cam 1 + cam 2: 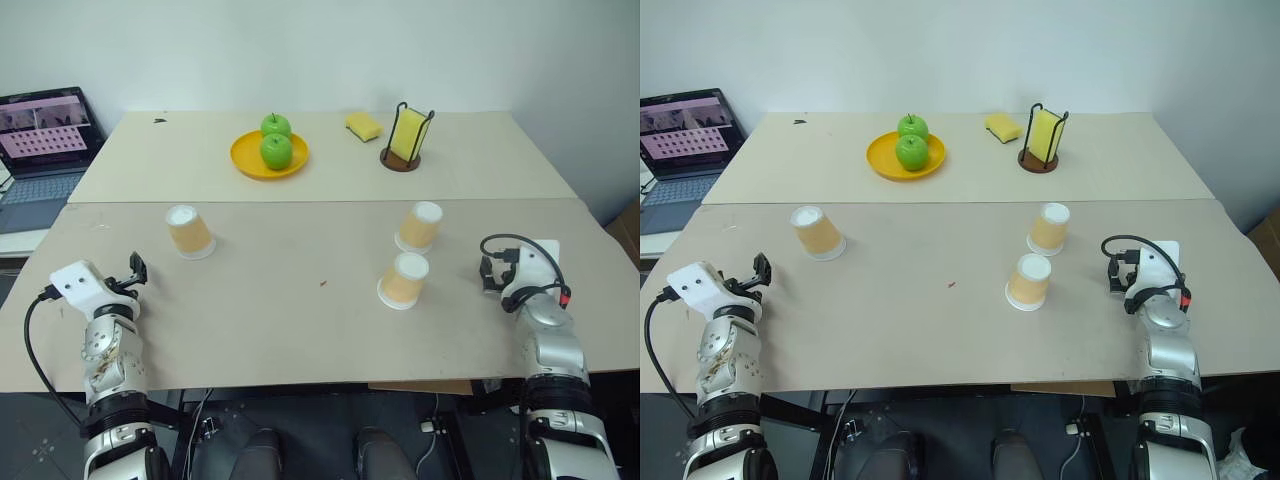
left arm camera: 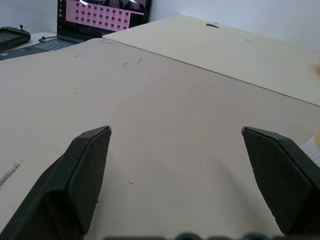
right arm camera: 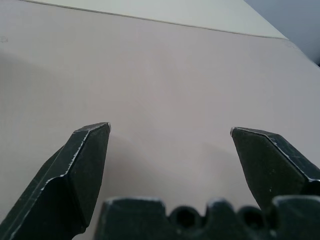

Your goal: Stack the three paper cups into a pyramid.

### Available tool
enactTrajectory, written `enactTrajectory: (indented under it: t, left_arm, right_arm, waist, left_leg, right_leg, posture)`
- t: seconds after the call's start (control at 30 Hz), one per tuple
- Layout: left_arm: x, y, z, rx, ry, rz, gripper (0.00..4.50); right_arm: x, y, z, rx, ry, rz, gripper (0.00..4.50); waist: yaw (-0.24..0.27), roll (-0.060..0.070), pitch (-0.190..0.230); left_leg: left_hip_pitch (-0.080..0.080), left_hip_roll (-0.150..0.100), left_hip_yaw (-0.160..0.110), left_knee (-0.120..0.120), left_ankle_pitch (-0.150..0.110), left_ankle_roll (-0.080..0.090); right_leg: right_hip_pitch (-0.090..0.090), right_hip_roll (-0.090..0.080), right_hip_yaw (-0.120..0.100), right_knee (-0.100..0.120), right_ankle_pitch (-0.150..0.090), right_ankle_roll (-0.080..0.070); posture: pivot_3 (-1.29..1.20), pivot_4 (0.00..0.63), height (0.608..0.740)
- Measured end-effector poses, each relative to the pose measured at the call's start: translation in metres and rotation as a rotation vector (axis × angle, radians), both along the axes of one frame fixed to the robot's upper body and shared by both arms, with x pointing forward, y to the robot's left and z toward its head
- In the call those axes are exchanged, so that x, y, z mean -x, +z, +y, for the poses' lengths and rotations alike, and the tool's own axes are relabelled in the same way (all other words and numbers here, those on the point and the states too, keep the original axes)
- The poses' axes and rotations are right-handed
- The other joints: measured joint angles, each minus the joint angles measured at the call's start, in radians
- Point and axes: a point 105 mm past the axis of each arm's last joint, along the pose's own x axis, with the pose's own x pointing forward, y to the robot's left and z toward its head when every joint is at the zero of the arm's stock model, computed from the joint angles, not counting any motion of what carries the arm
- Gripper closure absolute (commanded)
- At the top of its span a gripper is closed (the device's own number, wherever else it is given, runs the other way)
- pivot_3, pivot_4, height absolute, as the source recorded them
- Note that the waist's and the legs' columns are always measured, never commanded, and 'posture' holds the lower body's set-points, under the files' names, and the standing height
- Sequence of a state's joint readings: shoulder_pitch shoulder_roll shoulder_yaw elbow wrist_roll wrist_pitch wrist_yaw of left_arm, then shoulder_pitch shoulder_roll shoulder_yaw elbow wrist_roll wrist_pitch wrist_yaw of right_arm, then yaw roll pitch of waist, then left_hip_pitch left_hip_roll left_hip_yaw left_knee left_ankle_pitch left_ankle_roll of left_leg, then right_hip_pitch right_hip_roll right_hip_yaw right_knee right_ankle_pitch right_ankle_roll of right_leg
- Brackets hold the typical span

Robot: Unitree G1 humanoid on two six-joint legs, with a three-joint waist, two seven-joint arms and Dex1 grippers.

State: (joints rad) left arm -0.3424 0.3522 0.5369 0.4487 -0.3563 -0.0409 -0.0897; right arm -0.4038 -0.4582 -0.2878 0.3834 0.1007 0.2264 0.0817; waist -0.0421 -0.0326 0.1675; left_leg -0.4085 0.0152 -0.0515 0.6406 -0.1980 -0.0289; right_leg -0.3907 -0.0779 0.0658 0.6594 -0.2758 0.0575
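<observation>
A robotics test lab, by the look of it: two plain beige tabletops (image 1: 300, 330) are pushed together against a bare white wall (image 1: 300, 50), with loose cables hanging under the near edge. An open laptop (image 1: 42, 140) showing a grid of small pictures stands on a side desk at the left. Laid out like props are a yellow plate (image 1: 250, 155) with two green apples (image 1: 276, 150), a yellow sponge (image 1: 364, 125), a second sponge upright in a black wire holder (image 1: 407, 137), and three paper cups (image 1: 403, 279) upside down.
</observation>
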Motion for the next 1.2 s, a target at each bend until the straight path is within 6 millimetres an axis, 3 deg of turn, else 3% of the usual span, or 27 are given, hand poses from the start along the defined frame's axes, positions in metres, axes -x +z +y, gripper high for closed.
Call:
enactTrajectory:
  t: [0.33, 0.43, 0.5, 0.53, 0.6, 0.67, 0.7, 0.77, 0.83, 0.97, 1.1, 1.2]
  left_arm:
    - [0.005, -0.005, 0.01, 0.051, 0.039, -0.02, 0.03]
    - [-0.001, 0.01, 0.011, 0.124, 0.044, -0.1, 0.03]
    - [-0.009, 0.034, 0.004, 0.153, -0.005, -0.185, 0.03]
    - [-0.013, 0.061, -0.013, 0.131, -0.123, -0.271, 0.03]
    - [-0.016, 0.089, -0.045, 0.081, -0.306, -0.343, 0.03]
    - [-0.009, 0.113, -0.103, -0.016, -0.615, -0.377, 0.03]
    - [-0.001, 0.116, -0.13, -0.061, -0.762, -0.364, 0.03]
    - [0.02, 0.105, -0.169, -0.158, -1.01, -0.269, 0.03]
    - [0.042, 0.082, -0.191, -0.225, -1.217, -0.13, 0.03]
    - [0.054, 0.06, -0.194, -0.321, -1.34, 0.003, 0.03]
    - [0.05, 0.05, -0.189, -0.399, -1.357, 0.05, 0.03]
    - [0.048, 0.051, -0.195, -0.428, -1.391, 0.038, 0.03]
  right_arm:
    - [-0.003, -0.003, 0.001, -0.005, 0.005, 0.01, 0.0]
    - [-0.003, -0.004, 0.001, -0.006, 0.006, 0.014, 0.0]
    - [-0.004, -0.004, 0.001, -0.007, 0.009, 0.017, 0.0]
    - [-0.004, -0.004, 0.002, -0.008, 0.012, 0.018, 0.0]
    - [-0.005, -0.004, 0.003, -0.007, 0.018, 0.019, 0.0]
    - [-0.006, -0.004, 0.003, -0.006, 0.02, 0.021, 0.0]
    - [-0.008, -0.003, 0.006, -0.003, 0.03, 0.02, 0.0]
    - [-0.008, -0.002, 0.005, 0.004, 0.033, 0.022, 0.0]
    - [-0.008, -0.002, 0.004, 0.006, 0.03, 0.024, 0.0]
    - [-0.006, -0.002, 0.001, 0.012, 0.059, 0.036, 0.0]
    - [0.007, -0.003, 0.01, 0.022, 0.293, 0.095, 0.0]
    - [0.035, -0.004, 0.016, 0.058, 0.577, 0.244, 0.0]
  waist:
    - [0.0, 0.0, 0.0]
    - [0.003, 0.0, 0.0]
    - [0.004, 0.0, 0.0]
    - [0.003, 0.0, 0.0]
    - [0.004, 0.0, 0.0]
    - [0.003, 0.001, 0.0]
    - [0.0, 0.002, 0.0]
    - [-0.011, 0.003, 0.0]
    - [-0.022, 0.004, 0.0]
    - [-0.026, 0.008, 0.001]
    - [-0.017, 0.008, 0.001]
    - [0.004, 0.01, 0.003]
  left_leg:
    - [0.0, 0.0, 0.0, 0.0, 0.0, 0.0]
    - [0.0, 0.0, 0.0, 0.0, 0.0, 0.0]
    - [-0.001, 0.0, 0.0, 0.0, 0.0, 0.0]
    - [-0.002, 0.0, 0.0, 0.0, 0.0, 0.0]
    - [-0.002, 0.0, 0.0, 0.0, 0.0, 0.0]
    - [-0.002, 0.0, 0.0, 0.0, 0.0, 0.0]
    - [-0.002, 0.0, 0.001, 0.0, 0.0, 0.0]
    - [0.001, 0.001, 0.001, -0.003, 0.0, 0.0]
    - [0.004, 0.002, 0.002, -0.007, 0.0, 0.0]
    - [0.006, 0.001, 0.002, -0.007, 0.0, 0.0]
    - [0.003, 0.0, 0.002, -0.007, 0.0, 0.0]
    - [0.001, 0.0, 0.002, -0.005, 0.0, 0.001]
  right_leg:
    - [0.0, 0.0, 0.0, 0.0, 0.0, 0.0]
    - [0.0, 0.0, 0.0, 0.0, 0.0, 0.0]
    - [0.0, 0.0, -0.001, -0.001, 0.0, 0.0]
    - [0.0, -0.001, -0.001, -0.002, 0.0, 0.0]
    - [0.0, -0.001, -0.001, -0.002, 0.0, 0.0]
    - [0.001, -0.001, 0.0, -0.002, 0.0, 0.0]
    - [0.0, 0.0, 0.001, -0.003, 0.0, 0.0]
    - [0.001, 0.001, 0.003, -0.002, 0.0, 0.0]
    - [0.001, 0.002, 0.003, -0.001, 0.0, -0.001]
    - [0.002, 0.002, 0.003, -0.001, -0.001, -0.002]
    - [0.001, 0.001, 0.003, -0.005, -0.001, -0.001]
    - [0.002, 0.0, 0.002, -0.007, -0.001, 0.0]
  posture:
    - [0.0, 0.15, 0.732]
    - [0.0, 0.15, 0.732]
    - [0.0, 0.15, 0.732]
    - [0.0, 0.15, 0.732]
    - [0.0, 0.15, 0.732]
    - [0.0, 0.15, 0.732]
    - [0.0, 0.15, 0.732]
    - [0.0, 0.15, 0.732]
    - [0.0, 0.15, 0.732]
    - [0.0, 0.15, 0.732]
    - [0.0, 0.15, 0.732]
    - [0.0, 0.15, 0.732]
